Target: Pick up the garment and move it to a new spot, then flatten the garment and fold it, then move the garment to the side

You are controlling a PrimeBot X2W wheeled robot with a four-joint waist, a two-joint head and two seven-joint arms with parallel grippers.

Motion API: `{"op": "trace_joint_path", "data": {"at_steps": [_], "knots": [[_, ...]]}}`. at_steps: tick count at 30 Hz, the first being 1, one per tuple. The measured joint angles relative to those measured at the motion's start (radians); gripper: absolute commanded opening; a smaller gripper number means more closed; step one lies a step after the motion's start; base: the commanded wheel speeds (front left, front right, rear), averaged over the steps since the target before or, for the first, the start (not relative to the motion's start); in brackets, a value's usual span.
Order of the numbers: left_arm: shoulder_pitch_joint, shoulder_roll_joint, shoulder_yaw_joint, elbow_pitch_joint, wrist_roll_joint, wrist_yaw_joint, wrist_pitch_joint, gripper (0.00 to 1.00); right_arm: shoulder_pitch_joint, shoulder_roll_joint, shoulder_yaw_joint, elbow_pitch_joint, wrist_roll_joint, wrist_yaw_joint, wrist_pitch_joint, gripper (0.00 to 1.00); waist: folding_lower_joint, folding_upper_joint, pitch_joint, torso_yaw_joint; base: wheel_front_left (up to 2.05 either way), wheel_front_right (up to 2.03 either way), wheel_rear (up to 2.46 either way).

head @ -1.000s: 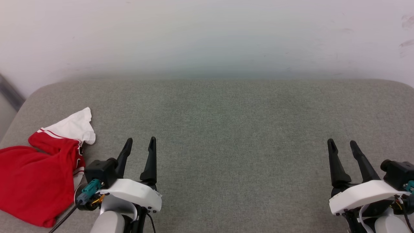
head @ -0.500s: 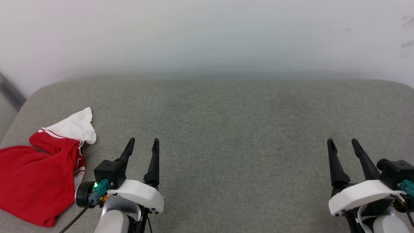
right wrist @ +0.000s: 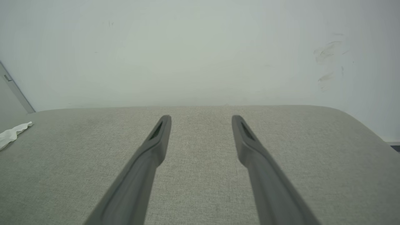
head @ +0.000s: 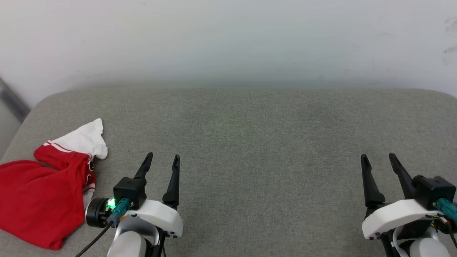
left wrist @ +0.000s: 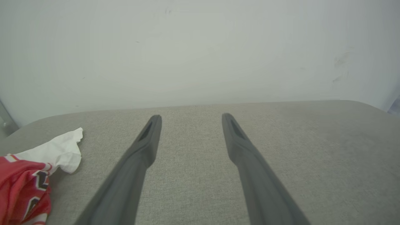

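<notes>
Both left gripper [head: 162, 155] and right gripper [head: 377, 155] gape empty, garment [head: 39, 200] seemingly untouched.

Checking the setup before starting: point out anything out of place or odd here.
The red jersey lies crumpled in a heap at the left end of the grey cushion, one white sleeve sticking out. The left tool and right tool hover open, empty. Scuffs mark the wall.

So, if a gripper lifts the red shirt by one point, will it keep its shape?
The garment lies crumpled in soft folds, so it is probably floppy and would hang from one pinch. It looks thin, so likely light. On the woven grey cushion, a push would probably bunch it rather than slide it.
</notes>
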Motion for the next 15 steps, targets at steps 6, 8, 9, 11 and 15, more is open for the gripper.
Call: {"op": "trace_joint_path", "data": {"at_steps": [6, 8, 9, 11, 15], "knots": [[-0.01, -0.004, 0.003, 0.018, 0.03, -0.001, -0.011, 1.0, 0.0, 0.002, -0.001, 0.007, -0.031, 0.0, -0.009, 1.0, 0.0, 0.0, 0.0, 0.002, 0.0, 0.0, 0.0], [-0.01, -0.006, 0.006, 0.026, 0.031, -0.001, -0.012, 1.0, 0.0, 0.002, -0.002, 0.01, -0.045, 0.0, -0.011, 1.0, 0.0, 0.0, -0.001, 0.003, 0.0, 0.0, 0.0], [-0.01, -0.006, 0.007, 0.028, 0.031, -0.001, -0.014, 1.0, -0.001, 0.002, -0.002, 0.012, -0.046, 0.0, -0.011, 1.0, 0.0, 0.0, -0.001, 0.003, 0.0, 0.0, 0.0], [-0.011, -0.007, 0.011, 0.035, 0.023, -0.002, -0.014, 1.0, -0.001, 0.002, -0.003, 0.016, -0.045, 0.0, -0.012, 1.0, 0.0, 0.0, -0.001, 0.004, 0.0, 0.0, 0.0], [-0.014, -0.01, 0.016, 0.043, 0.012, -0.006, -0.014, 1.0, -0.001, 0.003, -0.007, 0.022, -0.039, 0.0, -0.014, 1.0, 0.0, 0.0, -0.001, 0.005, 0.0, 0.0, 0.0]]}}
